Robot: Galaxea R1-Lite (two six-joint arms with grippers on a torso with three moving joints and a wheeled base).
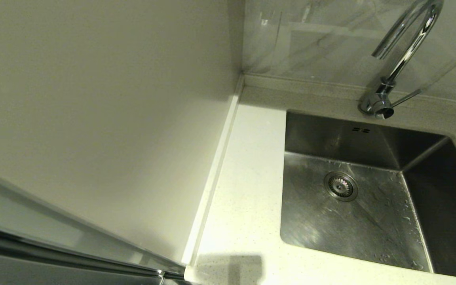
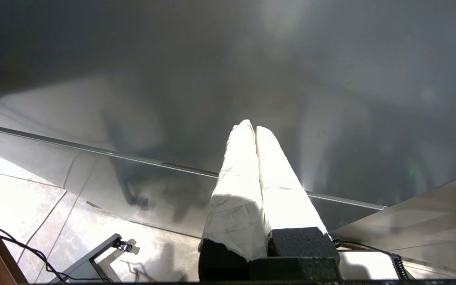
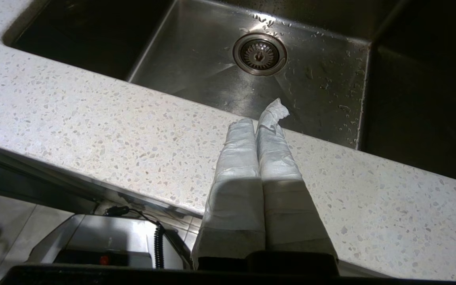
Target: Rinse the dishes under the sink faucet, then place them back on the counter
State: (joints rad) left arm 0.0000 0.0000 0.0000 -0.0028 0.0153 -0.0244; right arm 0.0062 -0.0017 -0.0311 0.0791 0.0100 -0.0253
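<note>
No dishes show in any view, and the sink is bare under the faucet. My right gripper hangs over the near counter, fingers pressed together, empty. The left gripper, likewise closed on nothing, sits low by the cabinet. I'd find a bowl first, then spread the fingers before reaching.

Open sink basin and bare counter strip, faucet arching over the back rim.

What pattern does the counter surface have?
The counter is cream-white with fine grey-brown speckles, clearest in the right wrist view.
</note>
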